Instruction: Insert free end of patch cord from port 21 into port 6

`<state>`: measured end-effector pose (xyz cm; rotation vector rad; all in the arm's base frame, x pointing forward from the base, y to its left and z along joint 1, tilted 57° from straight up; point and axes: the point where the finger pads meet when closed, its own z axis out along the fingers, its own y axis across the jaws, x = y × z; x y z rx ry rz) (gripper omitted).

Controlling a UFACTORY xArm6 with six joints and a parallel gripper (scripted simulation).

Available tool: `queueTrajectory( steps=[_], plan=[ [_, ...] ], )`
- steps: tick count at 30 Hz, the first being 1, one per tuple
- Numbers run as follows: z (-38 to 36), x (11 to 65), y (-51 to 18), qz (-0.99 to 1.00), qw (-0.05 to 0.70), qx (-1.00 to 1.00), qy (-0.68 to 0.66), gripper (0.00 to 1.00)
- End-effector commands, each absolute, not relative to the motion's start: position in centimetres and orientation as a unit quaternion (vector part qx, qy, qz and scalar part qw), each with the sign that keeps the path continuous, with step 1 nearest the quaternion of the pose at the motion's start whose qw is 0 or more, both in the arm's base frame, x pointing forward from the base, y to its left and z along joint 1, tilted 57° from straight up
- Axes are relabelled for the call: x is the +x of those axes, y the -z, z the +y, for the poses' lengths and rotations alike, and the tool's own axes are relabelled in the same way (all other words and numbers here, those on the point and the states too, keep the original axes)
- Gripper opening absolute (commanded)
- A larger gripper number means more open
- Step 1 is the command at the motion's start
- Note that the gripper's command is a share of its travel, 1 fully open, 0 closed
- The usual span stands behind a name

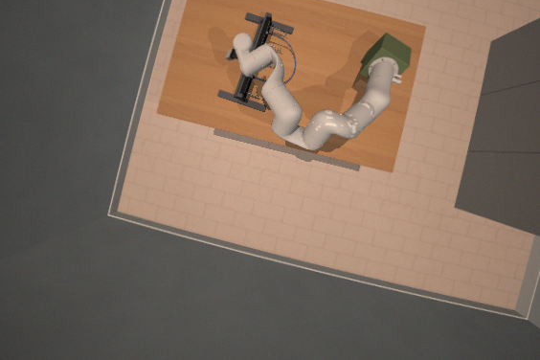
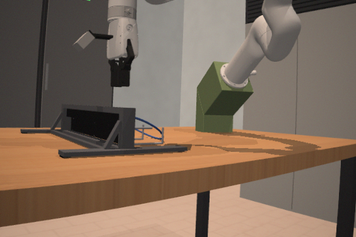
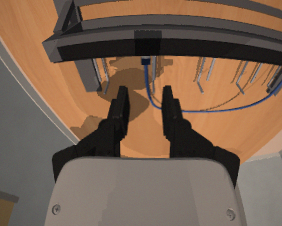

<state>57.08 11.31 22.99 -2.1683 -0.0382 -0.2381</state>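
Top view: the arm reached over the rack [image 1: 231, 96] on the tabletop [image 1: 330, 42]; the blue patch cord [image 1: 293, 61] arced behind the rack.

Exterior view: the gripper [image 2: 120, 79] hung above the rack's top, clear of it, pointing straight down. The cord looped low behind the rack, near its right end.

Wrist view: the fingers stood partly spread and held nothing. The cord's free end [image 3: 146, 64] sat in the rack below, roughly centred between them. The plug was already in the rack and let go, so the gripper should stay clear.
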Motion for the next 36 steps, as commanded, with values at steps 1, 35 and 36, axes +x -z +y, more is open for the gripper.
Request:
queueTrajectory(
  steps=[1, 35, 36],
  plan=[
    [11.04, 57.13, -23.23, -0.015, 0.461, -0.882, 0.099, 0.38],
    [11.02, 57.13, -23.25, -0.015, 0.461, -0.882, 0.099, 0.00],
    [11.02, 57.13, -23.25, -0.015, 0.461, -0.882, 0.099, 0.00]
  ],
)
